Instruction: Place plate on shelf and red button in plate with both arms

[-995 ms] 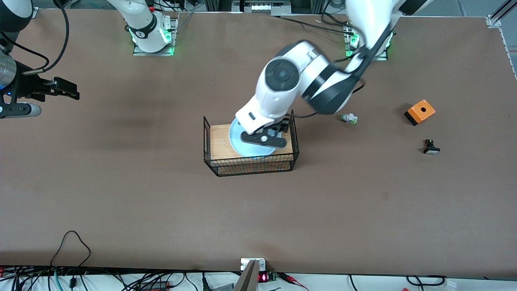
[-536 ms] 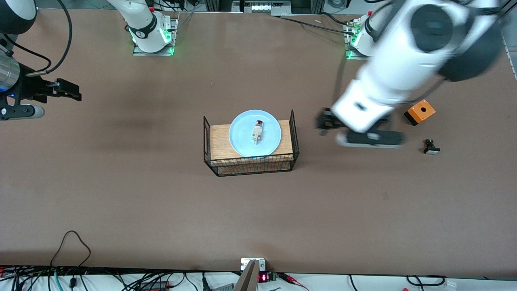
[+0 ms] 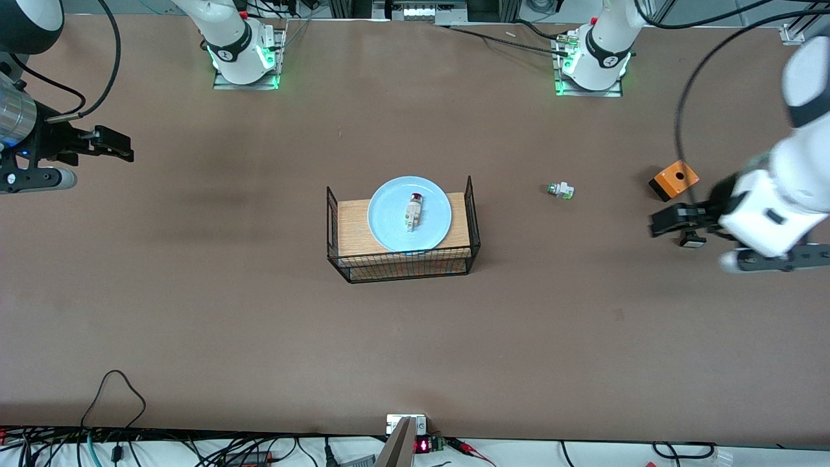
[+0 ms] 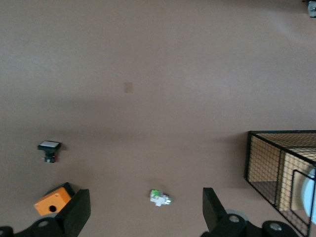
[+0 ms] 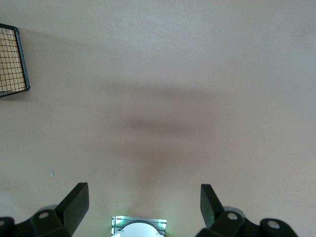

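The light blue plate [image 3: 389, 224] lies on a wooden block inside the black wire basket [image 3: 402, 267] at the table's middle. The red button [image 3: 413, 211] lies on the plate, its dark red cap pointing toward the robots' bases. My left gripper [image 3: 669, 221] is open and empty, up in the air over the black switch [image 3: 692, 241] near the left arm's end of the table. Its wrist view shows the open gripper [image 4: 144, 212], the basket [image 4: 266, 163] and a sliver of the plate [image 4: 312, 195]. My right gripper [image 3: 110, 146] waits open and empty at the right arm's end [image 5: 143, 202].
A white switch with a greenish tip [image 3: 560, 190] [image 4: 160, 198] lies between the basket and an orange box [image 3: 674, 179] [image 4: 51, 201]. The black switch also shows in the left wrist view [image 4: 49, 147]. A basket corner [image 5: 11, 59] shows in the right wrist view.
The left gripper left the plate in the basket and swung to the left arm's end of the table, leaving the red button on the plate. The right arm barely moved.
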You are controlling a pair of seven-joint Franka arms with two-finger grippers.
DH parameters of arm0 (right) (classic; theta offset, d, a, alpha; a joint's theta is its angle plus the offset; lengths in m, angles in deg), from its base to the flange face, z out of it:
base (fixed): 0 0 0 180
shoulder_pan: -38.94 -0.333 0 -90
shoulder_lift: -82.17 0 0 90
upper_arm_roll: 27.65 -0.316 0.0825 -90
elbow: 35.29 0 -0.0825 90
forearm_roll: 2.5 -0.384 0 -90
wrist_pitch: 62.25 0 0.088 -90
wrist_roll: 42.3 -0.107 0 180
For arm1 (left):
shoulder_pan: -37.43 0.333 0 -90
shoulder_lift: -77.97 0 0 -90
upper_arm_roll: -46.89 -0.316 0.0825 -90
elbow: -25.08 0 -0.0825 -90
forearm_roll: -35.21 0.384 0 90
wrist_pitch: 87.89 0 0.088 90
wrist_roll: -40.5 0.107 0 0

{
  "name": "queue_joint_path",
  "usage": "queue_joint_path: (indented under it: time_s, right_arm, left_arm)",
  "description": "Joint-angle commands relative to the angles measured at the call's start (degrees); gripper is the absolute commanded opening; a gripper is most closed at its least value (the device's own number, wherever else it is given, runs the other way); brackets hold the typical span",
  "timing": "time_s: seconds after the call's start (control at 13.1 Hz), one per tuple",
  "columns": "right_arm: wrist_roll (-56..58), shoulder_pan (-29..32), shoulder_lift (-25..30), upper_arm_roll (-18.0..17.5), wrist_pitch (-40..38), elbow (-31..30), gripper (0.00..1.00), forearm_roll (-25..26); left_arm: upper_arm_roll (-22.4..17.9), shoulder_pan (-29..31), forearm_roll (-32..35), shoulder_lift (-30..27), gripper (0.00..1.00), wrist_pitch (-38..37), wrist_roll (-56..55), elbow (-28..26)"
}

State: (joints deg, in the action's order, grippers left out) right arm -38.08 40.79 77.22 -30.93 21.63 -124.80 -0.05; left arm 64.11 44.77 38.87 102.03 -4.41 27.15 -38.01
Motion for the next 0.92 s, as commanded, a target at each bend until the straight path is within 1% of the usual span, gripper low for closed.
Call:
queue_joint_path:
  time_s: [0.0,0.15,0.31,0.46,0.61,0.84]
  right_arm:
    - [-0.9,-0.2,-0.7,-0.2,-1.1,1.5,1.00,0.7]
    - [-0.9,-0.1,-0.7,-0.2,-1.0,1.5,1.00,0.7]
    - [-0.9,-0.1,-0.7,-0.2,-1.0,1.5,1.00,0.8]
    - [-0.9,-0.1,-0.7,-0.2,-1.0,1.5,1.00,0.8]
    - [-0.9,-0.1,-0.7,-0.2,-1.0,1.5,1.00,0.7]
    - [-0.8,-0.1,-0.7,-0.2,-1.0,1.5,1.00,0.6]
  left_arm:
    - [-2.9,1.0,-0.3,-7.7,1.00,2.1,8.7,-8.7]
    - [-7.3,-0.5,-0.7,-13.6,1.00,9.0,11.5,-18.3]
    - [-13.6,-5.0,-2.1,-17.7,1.00,12.0,11.8,-24.7]
    - [-14.2,-5.1,-3.4,-19.7,1.00,11.9,11.7,-27.5]
    - [-14.1,-4.4,-3.3,-19.8,1.00,11.7,11.9,-27.4]
    - [-14.1,-4.3,-3.4,-21.8,1.00,11.5,11.5,-29.6]
